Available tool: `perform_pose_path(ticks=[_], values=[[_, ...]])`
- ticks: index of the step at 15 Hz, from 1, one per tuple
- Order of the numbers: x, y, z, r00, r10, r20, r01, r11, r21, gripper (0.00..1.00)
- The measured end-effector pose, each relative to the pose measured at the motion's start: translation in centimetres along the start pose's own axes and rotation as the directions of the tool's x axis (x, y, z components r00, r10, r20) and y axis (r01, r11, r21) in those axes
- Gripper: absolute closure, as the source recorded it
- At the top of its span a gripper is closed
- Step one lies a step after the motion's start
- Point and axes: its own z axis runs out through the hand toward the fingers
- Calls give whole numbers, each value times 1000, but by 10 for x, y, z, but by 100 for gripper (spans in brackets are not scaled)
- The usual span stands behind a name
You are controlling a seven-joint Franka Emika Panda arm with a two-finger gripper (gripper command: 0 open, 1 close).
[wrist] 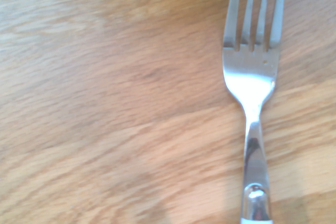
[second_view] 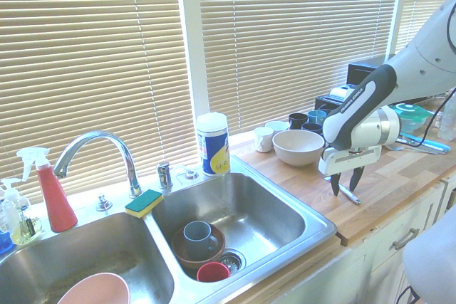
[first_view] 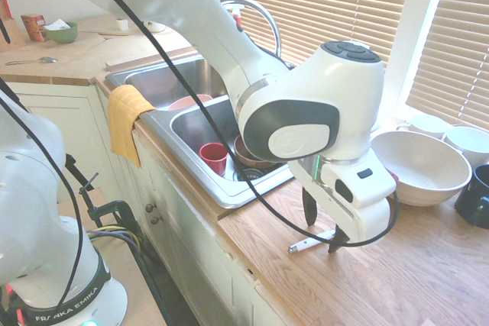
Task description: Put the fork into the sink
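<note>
So the slim fork with the white handle and silver metal tines [first_view: 304, 245] is lying on the light wooden desk [first_view: 359, 288], off beside the stainless steel double-basin sink [second_view: 318, 231], not in it. Its long axis runs across the desk, handle end toward the front edge on the cabinet side, tines toward the window blinds [second_view: 299, 26]. The tool [second_view: 346, 187] is right down over it, fingers partway open with a clear gap, one either side of the fork, and no grip on it that I can see. Over in the sink there's a red cup [second_view: 213, 272] plus a blue-grey mug [second_view: 198, 241] in a brown bowl [second_view: 184, 255].
</note>
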Motion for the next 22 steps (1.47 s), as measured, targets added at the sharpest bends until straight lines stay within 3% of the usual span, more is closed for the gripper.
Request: perform_pose_path(ticks=[17, 22], values=[[-5, -4, -3, 1000, -6, 13, 6, 1000, -1, 100], [-36, -28, -88, 997, -77, -6, 77, 994, 75, 100]])
